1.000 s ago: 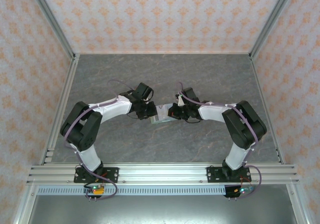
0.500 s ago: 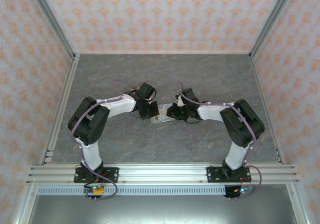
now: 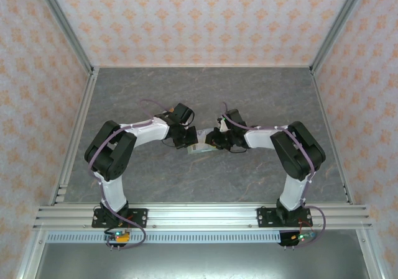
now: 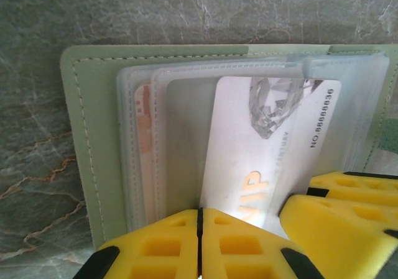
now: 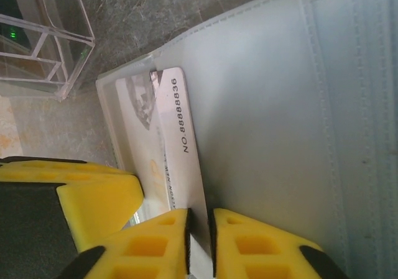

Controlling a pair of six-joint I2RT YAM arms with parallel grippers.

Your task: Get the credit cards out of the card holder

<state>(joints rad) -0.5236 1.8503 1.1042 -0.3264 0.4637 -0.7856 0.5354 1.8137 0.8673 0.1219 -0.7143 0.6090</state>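
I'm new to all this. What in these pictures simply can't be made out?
Top view: the card holder is too small to show any cards.
Left wrist view: the left end effector hides the white card's lower edge; cloudy sleeves blur the orange-tinted card.
Right wrist view: the right end effector, closing on the white card, covers its lower end; the frame edge cuts off the card holder.
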